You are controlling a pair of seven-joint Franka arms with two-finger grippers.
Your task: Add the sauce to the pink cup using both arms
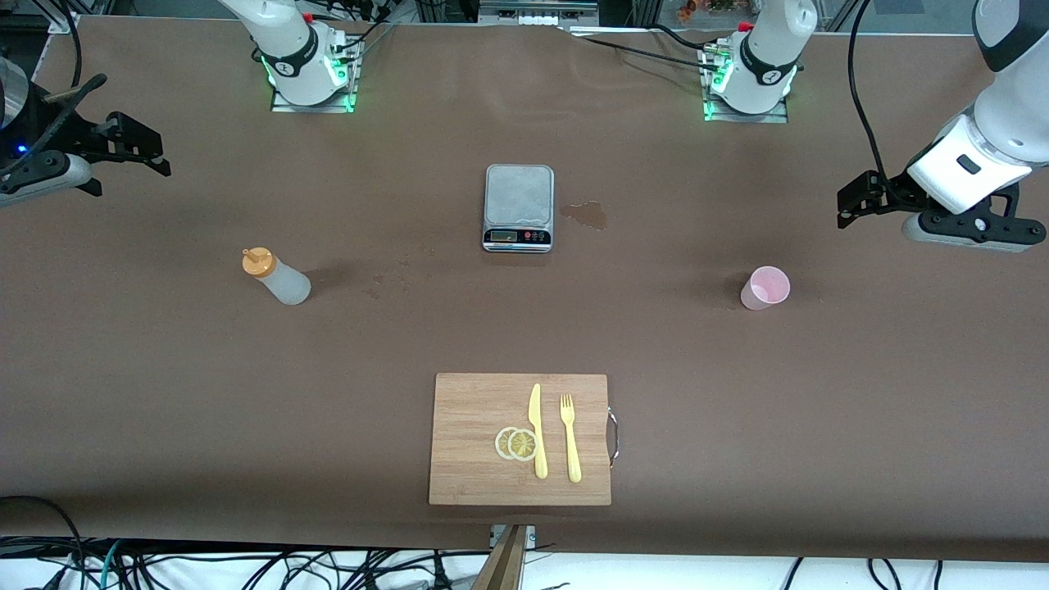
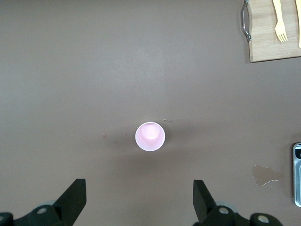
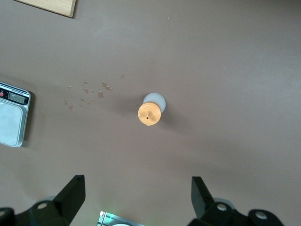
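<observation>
The sauce bottle stands upright on the brown table toward the right arm's end; the right wrist view shows its orange cap from above. The pink cup stands upright and looks empty toward the left arm's end, and it also shows in the left wrist view. My right gripper hangs high over the table's right-arm end, open and empty. My left gripper hangs high over the table's left-arm end, open and empty.
A grey kitchen scale sits mid-table with a wet stain beside it. A wooden cutting board nearer the front camera carries a yellow knife, a fork and lemon slices. Droplets lie between bottle and scale.
</observation>
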